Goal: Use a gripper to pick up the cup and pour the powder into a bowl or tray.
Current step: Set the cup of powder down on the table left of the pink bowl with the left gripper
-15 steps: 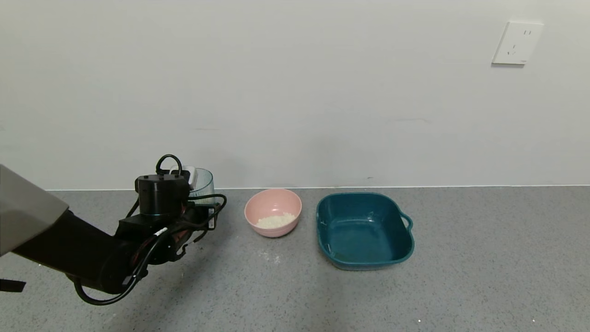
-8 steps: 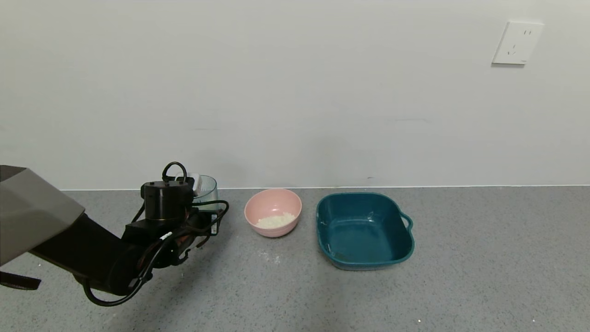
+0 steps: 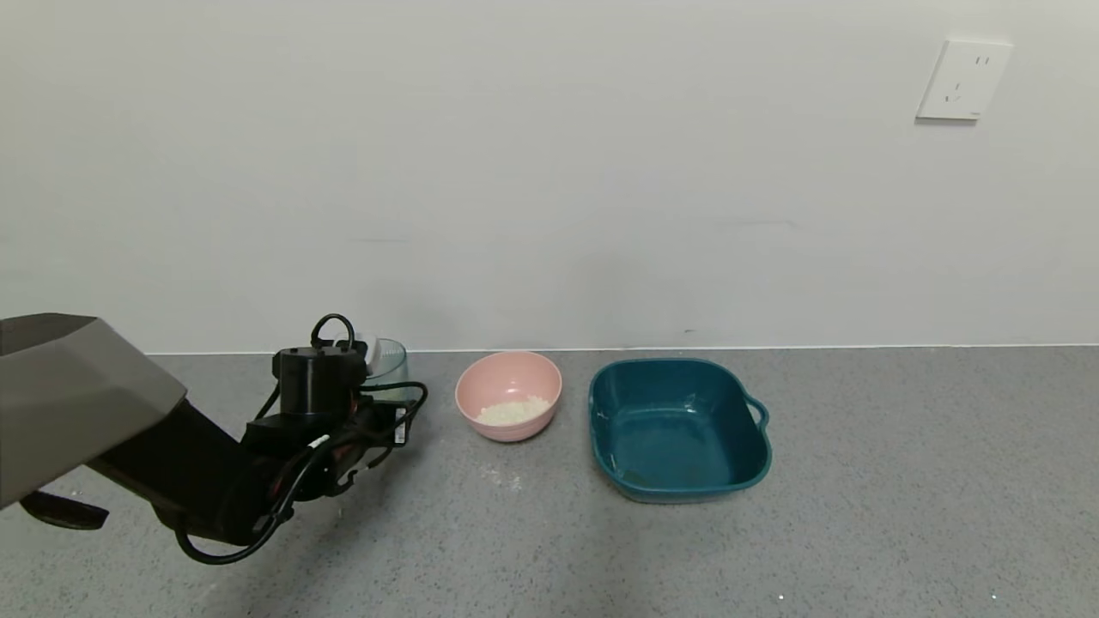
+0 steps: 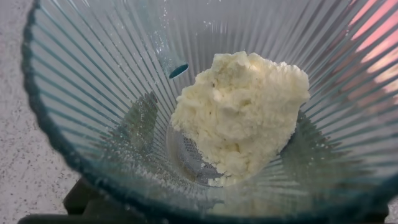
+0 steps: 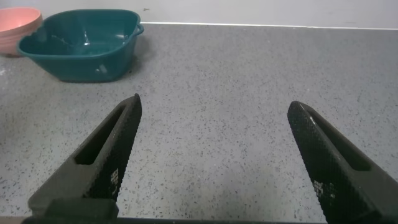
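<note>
My left gripper point(image 3: 371, 365) is shut on the cup point(image 3: 391, 354), a ribbed pale blue-green tumbler held upright low over the table, left of the pink bowl point(image 3: 508, 375). The black wrist body hides most of the cup and the fingers in the head view. In the left wrist view the cup point(image 4: 93, 93) fills the picture, with a clump of cream powder point(image 4: 242, 112) at its bottom. The pink bowl also holds some white powder point(image 3: 513, 413). My right gripper point(image 5: 214, 102) is open and empty over bare table, out of the head view.
A dark teal squarish tray point(image 3: 678, 482) with a side handle stands right of the pink bowl and also shows in the right wrist view point(image 5: 81, 46). A few powder specks point(image 3: 506, 478) lie in front of the bowl. The wall runs close behind everything.
My left arm has come down with the cup, and slightly to the right, so the cup sits lower against the wall line. The bowl and tray have not moved.
</note>
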{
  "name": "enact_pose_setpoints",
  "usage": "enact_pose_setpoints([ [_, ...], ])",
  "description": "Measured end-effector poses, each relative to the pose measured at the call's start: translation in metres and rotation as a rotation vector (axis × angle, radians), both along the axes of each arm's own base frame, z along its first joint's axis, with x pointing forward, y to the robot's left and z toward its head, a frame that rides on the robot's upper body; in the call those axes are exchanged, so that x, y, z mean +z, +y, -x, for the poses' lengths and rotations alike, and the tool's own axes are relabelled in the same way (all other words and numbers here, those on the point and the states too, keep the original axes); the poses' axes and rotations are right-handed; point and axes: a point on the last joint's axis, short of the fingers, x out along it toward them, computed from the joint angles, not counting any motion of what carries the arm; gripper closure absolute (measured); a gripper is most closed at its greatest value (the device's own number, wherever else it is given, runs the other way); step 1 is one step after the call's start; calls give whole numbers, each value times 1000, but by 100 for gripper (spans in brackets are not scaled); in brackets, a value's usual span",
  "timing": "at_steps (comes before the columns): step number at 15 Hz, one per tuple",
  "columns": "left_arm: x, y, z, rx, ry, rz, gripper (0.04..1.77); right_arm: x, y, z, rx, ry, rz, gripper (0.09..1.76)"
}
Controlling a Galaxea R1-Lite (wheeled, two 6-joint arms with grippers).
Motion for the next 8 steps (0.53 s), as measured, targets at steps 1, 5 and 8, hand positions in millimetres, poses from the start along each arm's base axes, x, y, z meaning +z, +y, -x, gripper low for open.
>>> enact_pose_setpoints([
  [1,-3,0,-1,0,8,-1,55,0,0,0,0,0,0,14],
  [5,-14,-1,-4,0,37,-7,55,0,0,0,0,0,0,14],
  [8,-20,-1,-5,0,53,-9,55,0,0,0,0,0,0,14],
])
